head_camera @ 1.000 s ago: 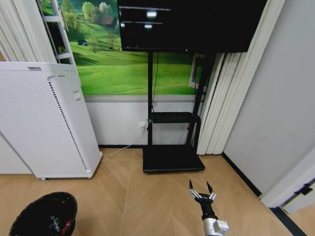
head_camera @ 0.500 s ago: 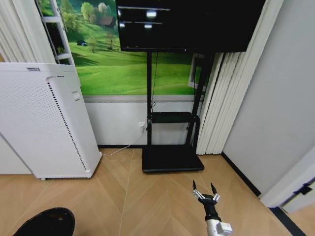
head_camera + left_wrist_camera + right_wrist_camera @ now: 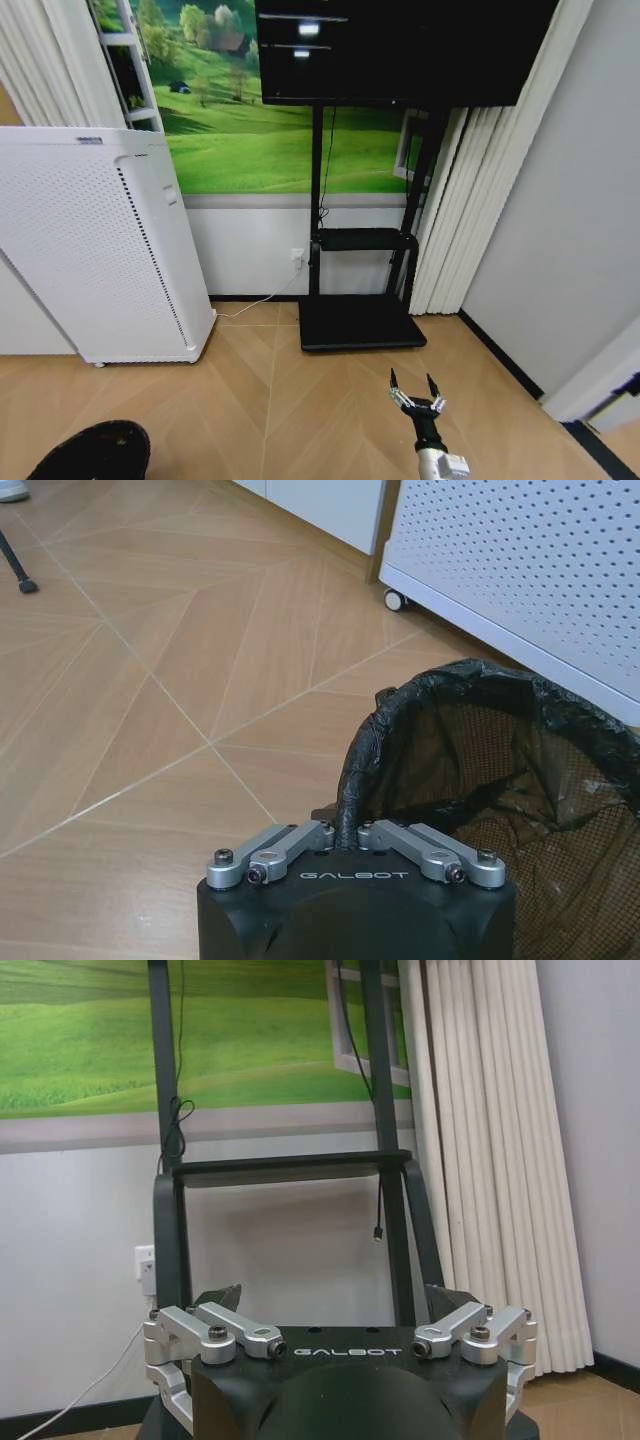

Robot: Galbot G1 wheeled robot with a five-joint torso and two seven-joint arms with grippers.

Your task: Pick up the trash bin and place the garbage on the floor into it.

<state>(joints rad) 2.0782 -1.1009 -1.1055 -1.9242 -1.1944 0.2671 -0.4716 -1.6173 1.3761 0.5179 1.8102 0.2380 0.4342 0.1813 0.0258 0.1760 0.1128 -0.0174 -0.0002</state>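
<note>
Gripping the rim of the trash bin [image 3: 470,770], the left pincer [image 3: 349,842] had its fingers pinched together on the black bag liner; from the head view, the bin sat at about seven o'clock, cut off by the lower edge. The right pincer [image 3: 417,391] hovered at five o'clock with its fingers spread wide and holding nothing. Open herringbone floor [image 3: 300,400] lay between the two. A white perforated appliance [image 3: 95,245] stood at nine o'clock on small wheels, just beyond the bin. A black screen stand [image 3: 360,320] stood at twelve o'clock against the wall, pale curtains [image 3: 450,220] at two.
</note>
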